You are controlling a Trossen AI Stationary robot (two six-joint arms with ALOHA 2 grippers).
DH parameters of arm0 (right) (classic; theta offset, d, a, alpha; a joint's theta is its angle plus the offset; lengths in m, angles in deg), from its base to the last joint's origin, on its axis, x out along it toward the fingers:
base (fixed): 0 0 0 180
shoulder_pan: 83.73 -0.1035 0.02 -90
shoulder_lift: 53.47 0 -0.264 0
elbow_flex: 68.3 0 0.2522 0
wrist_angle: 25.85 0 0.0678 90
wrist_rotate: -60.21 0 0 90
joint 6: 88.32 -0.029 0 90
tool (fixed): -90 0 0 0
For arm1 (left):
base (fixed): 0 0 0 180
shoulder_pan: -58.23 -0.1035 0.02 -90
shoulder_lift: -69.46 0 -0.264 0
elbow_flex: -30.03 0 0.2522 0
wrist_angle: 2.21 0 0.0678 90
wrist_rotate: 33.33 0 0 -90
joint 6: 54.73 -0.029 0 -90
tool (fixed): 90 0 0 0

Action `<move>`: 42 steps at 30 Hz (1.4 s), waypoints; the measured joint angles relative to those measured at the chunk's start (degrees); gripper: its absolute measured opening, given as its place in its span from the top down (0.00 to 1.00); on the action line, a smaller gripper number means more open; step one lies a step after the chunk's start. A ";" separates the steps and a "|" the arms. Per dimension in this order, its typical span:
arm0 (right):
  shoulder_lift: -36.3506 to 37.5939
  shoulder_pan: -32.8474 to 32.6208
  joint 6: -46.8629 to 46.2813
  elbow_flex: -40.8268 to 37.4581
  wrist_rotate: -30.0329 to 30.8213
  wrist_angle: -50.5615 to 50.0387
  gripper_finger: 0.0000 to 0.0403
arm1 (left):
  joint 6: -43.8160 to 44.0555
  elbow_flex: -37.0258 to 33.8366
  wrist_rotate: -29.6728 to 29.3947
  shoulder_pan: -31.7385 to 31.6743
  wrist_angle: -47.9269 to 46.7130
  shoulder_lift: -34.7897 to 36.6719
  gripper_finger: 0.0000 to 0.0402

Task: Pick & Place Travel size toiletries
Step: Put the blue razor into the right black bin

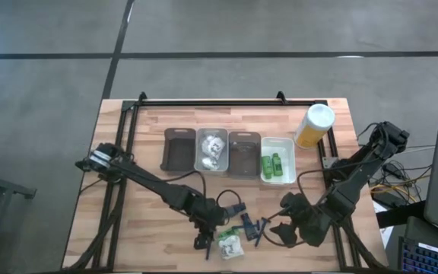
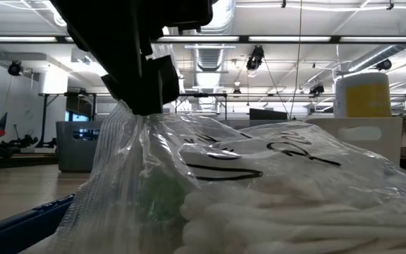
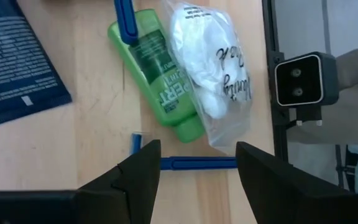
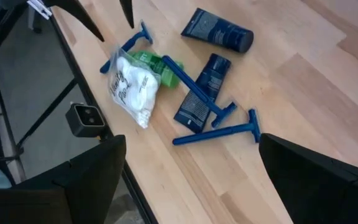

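Left hand partly open, nothing gripped, above toiletries at worktop front edge.
Two dark blue tubes are seen from the right wrist; right hand is open, empty; white packet touches green tube.

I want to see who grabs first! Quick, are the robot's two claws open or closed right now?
Left gripper: open, empty, over a blue razor beside the green tube.
Right gripper: open, holding nothing.
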 joint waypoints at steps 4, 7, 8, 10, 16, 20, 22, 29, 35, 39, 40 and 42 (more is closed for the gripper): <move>0.01 0.00 0.33 0.04 0.02 0.04 0.10 | -0.24 0.01 0.48 -0.60 0.33 -0.37 0.47; 0.03 0.02 0.83 0.04 0.00 -0.01 0.10 | -0.13 0.02 3.65 -0.98 2.32 -1.68 0.47; 0.05 0.03 0.89 0.04 0.02 -0.03 0.10 | 0.29 0.02 4.94 -1.10 3.58 -2.28 0.47; 0.05 0.03 0.96 0.04 0.02 -0.15 0.10 | 1.05 0.02 6.81 -1.19 4.13 -3.01 0.47; 0.05 0.03 1.09 0.04 0.00 -0.20 0.10 | 4.21 0.02 8.23 -1.12 5.55 -4.14 0.47; 0.05 0.03 1.09 0.04 0.01 -0.20 0.10 | 4.67 0.02 8.30 -1.06 7.10 -4.61 0.47; 0.05 0.01 1.09 0.04 0.01 -0.20 0.10 | 5.49 0.02 8.31 -1.06 7.19 -4.63 0.47; 0.05 0.01 -0.22 0.04 -1.99 -0.16 0.10 | 5.50 0.02 8.20 -1.25 6.35 -3.99 0.48; -0.27 0.03 -6.75 0.02 -4.88 -0.57 0.10 | 5.39 0.02 6.69 -2.01 -3.48 0.05 0.48; -0.69 0.03 -9.80 -0.01 -7.60 -0.49 0.10 | 4.70 0.02 3.99 -2.25 -9.00 3.51 0.48; -0.71 0.02 -10.60 -0.04 -8.37 -0.50 0.10 | 3.69 0.02 2.89 -2.26 -9.78 4.55 0.48; -0.93 0.01 -13.73 -0.02 -9.12 -0.21 0.10 | 1.42 0.02 -0.09 -2.46 -11.12 6.32 0.48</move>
